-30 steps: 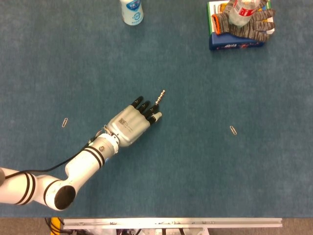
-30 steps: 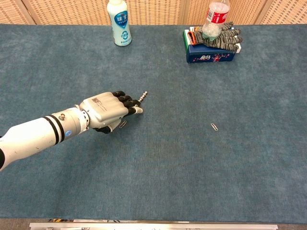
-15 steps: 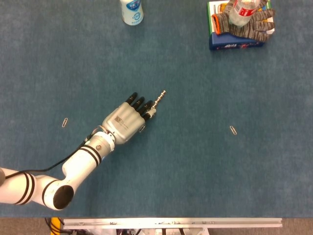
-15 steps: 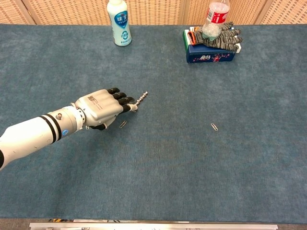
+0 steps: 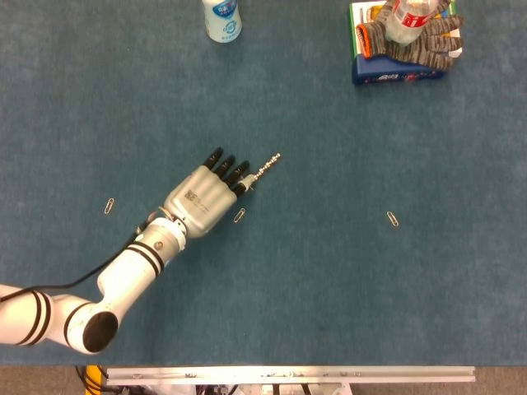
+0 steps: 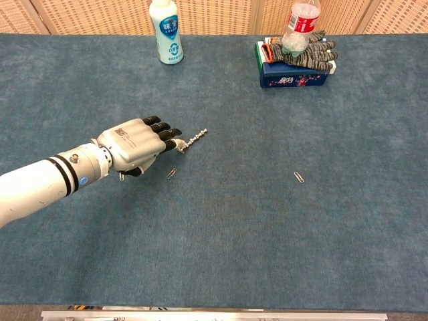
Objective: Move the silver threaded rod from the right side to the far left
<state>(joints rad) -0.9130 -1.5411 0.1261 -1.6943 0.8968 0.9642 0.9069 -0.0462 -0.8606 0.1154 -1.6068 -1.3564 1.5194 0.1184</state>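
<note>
Left hand: my left hand (image 5: 200, 200) grasps one end of the silver threaded rod (image 5: 265, 169) between its dark fingertips (image 5: 239, 182), palm down, low over the blue worktop (image 5: 346, 271).
Rod: it sticks out to the upper right of my fingers, roughly at the middle of the worktop, well short of the far left where it belongs.
Right hand: not visible in either camera.
Doing it well: I judge the carry is only partly done. My hold is at the very end, so I should keep the pinch firm and the wrist level, and sweep left smoothly so the free end does not dip and catch the cloth.
Watch for: a paper clip (image 5: 240, 216) lies just beside my fingers and another (image 5: 109, 206) lies further left along my path; I would pass above both.
Bystanders: the white bottle (image 5: 222, 18) and the box with gloves (image 5: 408, 45) stand at the far edge, well apart from my route.
Change: against a second ago, my hand has shifted left, uncovering the nearer clip, but the rod's free end has stayed nearly in place, and the rod now lies flatter, pointing more to the right.
</note>
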